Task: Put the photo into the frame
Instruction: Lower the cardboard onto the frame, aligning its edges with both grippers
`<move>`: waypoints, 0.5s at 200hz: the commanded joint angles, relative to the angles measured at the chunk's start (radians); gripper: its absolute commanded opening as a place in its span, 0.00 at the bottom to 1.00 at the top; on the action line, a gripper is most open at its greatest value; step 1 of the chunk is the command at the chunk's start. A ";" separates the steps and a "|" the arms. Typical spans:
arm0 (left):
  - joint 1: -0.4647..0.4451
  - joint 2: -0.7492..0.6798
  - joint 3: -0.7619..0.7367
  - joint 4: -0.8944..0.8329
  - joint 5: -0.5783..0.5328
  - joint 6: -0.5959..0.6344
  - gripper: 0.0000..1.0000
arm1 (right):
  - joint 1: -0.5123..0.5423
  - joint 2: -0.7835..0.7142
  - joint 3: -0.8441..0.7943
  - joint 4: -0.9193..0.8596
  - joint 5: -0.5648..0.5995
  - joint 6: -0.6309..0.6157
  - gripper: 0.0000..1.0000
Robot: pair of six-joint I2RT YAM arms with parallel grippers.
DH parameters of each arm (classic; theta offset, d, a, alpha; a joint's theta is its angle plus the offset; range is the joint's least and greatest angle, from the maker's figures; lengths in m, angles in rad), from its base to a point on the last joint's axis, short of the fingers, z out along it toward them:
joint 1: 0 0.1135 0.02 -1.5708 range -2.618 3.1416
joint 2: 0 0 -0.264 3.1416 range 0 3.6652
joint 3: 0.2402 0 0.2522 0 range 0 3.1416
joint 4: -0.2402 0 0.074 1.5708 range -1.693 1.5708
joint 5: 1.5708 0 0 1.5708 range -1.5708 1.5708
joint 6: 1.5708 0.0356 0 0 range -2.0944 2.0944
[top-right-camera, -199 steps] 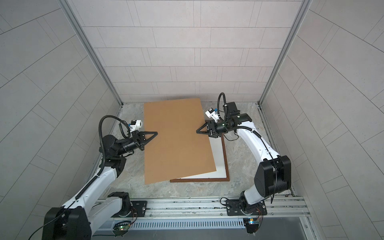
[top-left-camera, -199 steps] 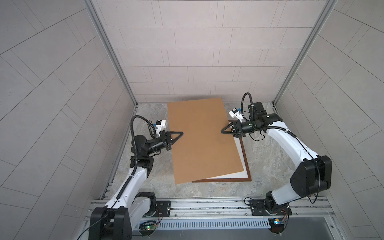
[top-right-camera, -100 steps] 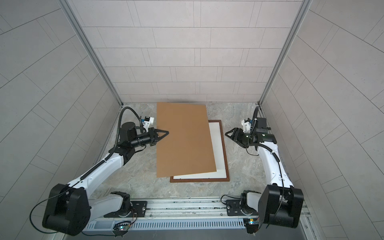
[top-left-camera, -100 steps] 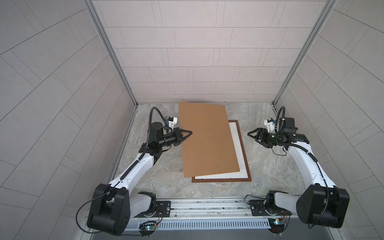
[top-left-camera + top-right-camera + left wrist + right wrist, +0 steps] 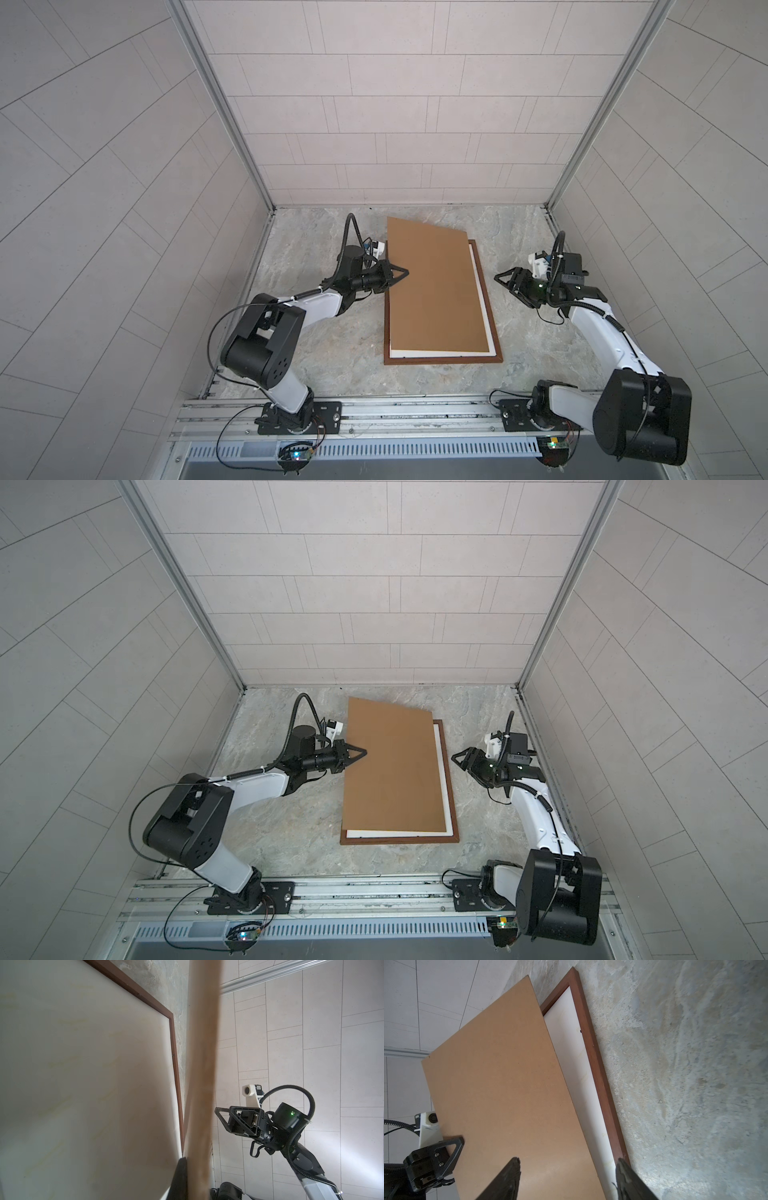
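Note:
The dark-brown frame lies flat on the table. Inside it lies the photo, its plain white back up. A brown backing board slants over both, raised along its left edge. My left gripper is shut on that left edge; one dark finger shows under the board. My right gripper hangs open to the right of the frame, holding nothing, clear of the board.
The marbled grey table is enclosed by tiled walls at the back and both sides. A metal rail with both arm bases runs along the front. The frame's right rail and a strip of the white back stay uncovered.
The left gripper has carried the board rightward and down over the frame. The right gripper has left the board's right edge, opened wider and drawn back to the right.

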 commanded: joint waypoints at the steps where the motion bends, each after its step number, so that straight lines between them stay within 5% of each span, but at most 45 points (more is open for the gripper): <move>1: -0.008 0.033 0.041 0.206 0.015 -0.024 0.00 | -0.002 0.003 -0.030 0.044 0.014 0.013 0.68; 100: -0.007 0.207 0.046 0.283 0.049 -0.019 0.00 | -0.002 0.153 -0.056 0.073 -0.021 -0.075 0.67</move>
